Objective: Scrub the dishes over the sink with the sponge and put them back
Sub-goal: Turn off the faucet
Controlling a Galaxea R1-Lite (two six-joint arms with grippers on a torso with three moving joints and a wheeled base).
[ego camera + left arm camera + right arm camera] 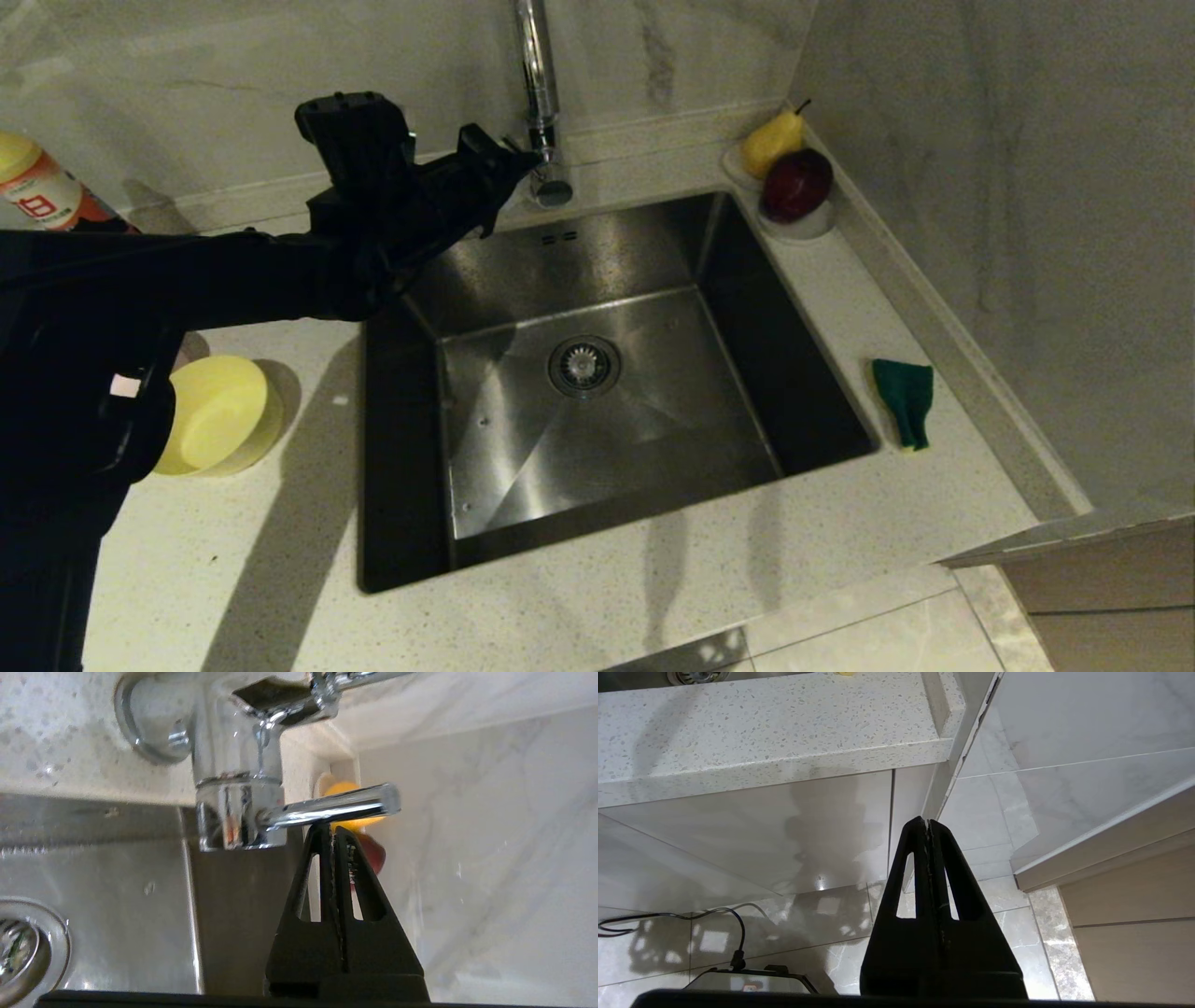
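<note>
Head view showed my left gripper (523, 159) pinched shut, empty, by the faucet (537, 84); right gripper (928, 823) shut, parked low. Sponge (904, 399) lay right of the sink (401, 448): light, squashy, best pinched across its sides.

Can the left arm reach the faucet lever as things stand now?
Probably yes: the left gripper, jaws shut, is already right at the faucet lever, with nothing between them.
</note>
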